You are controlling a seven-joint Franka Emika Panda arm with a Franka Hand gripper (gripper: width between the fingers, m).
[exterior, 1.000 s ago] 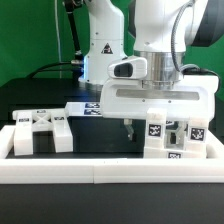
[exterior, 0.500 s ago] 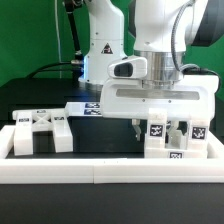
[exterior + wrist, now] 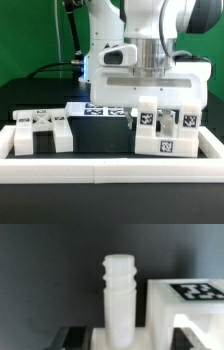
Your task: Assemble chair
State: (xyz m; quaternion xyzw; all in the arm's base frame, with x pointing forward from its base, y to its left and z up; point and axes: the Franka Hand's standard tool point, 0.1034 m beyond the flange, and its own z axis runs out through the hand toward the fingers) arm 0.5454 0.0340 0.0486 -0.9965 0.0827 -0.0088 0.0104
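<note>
Chair post (image 3: 118, 297): white, ribbed near its rounded tip, lying level, base clamped between two dark fingers (image 3: 72, 339). Chair block (image 3: 190, 314): white, just beside the post, bearing a black-and-white marker tag (image 3: 203, 290). Bench (image 3: 50, 274): dark, behind both.

- Post (image 3: 118, 303): white plastic, smooth with a soft sheen, ribbed near the tip.
- Chair block (image 3: 162, 311) beside it: the same white plastic, matt. Its tag is flat black-and-white print.
- Chair part (image 3: 42, 133): white plastic, matt.
- Border rail (image 3: 110, 172) — white, smooth, matt.
- Table top (image 3: 105, 140): black, matt.
- Arm casing (image 3: 150, 20) — white, glossy, shows highlights.
- Backdrop (image 3: 30, 40): green, matt; material unclear.
</note>
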